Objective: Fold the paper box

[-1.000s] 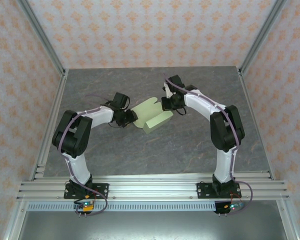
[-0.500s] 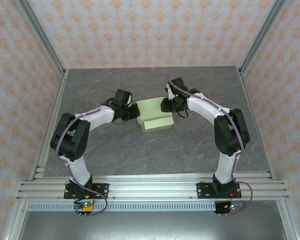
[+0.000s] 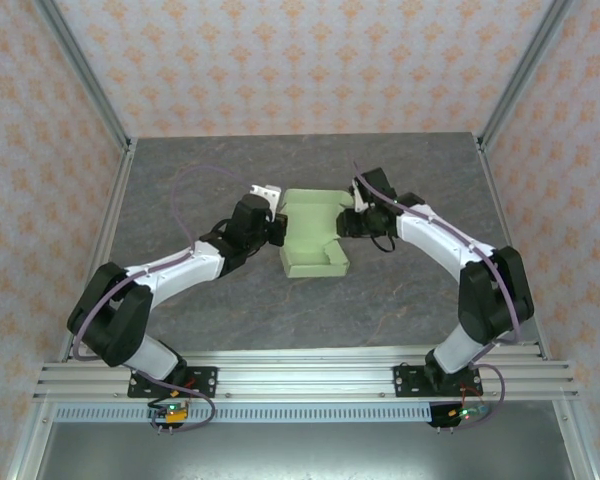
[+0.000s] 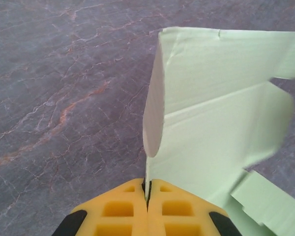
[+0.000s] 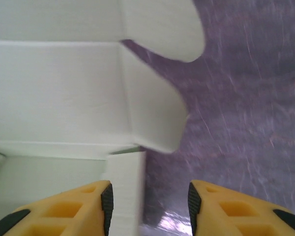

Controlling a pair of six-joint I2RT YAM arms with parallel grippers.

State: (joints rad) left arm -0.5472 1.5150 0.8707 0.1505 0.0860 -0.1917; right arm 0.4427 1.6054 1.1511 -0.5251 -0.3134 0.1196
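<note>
- The left gripper (image 3: 277,228) is fully closed. Its two yellow pads (image 4: 123,211), moulded with shallow rectangular recesses and backed in black, are pinched together on a thin upright edge of the pale light-green, thin cardboard paper box (image 3: 313,235).
- The paper box sits directly ahead of the left gripper's tips and lies between the two grippers, resting on the grey-purple, marble-patterned table (image 3: 230,300).
- Seen from above, the box is half-formed. It has a shallow open tray with low raised walls at the near side and a broad flat panel rising behind it.
- Seen from the left wrist, the cardboard is matte and smooth, crossed by straight creased fold lines. The pinched piece is a rounded side flap (image 4: 152,98) standing on edge, with a wider panel spreading out beside it.
- The right gripper (image 3: 348,222) stands partly open and holds nothing.
- Seen from the right wrist, a narrow, straight-edged strip of box wall (image 5: 125,187) lies just inside one of its yellow pads. I cannot tell whether they touch.
- Ahead of the right gripper are two die-cut flaps with rounded corners, and the veined, slightly glossy table is bare beyond them.
</note>
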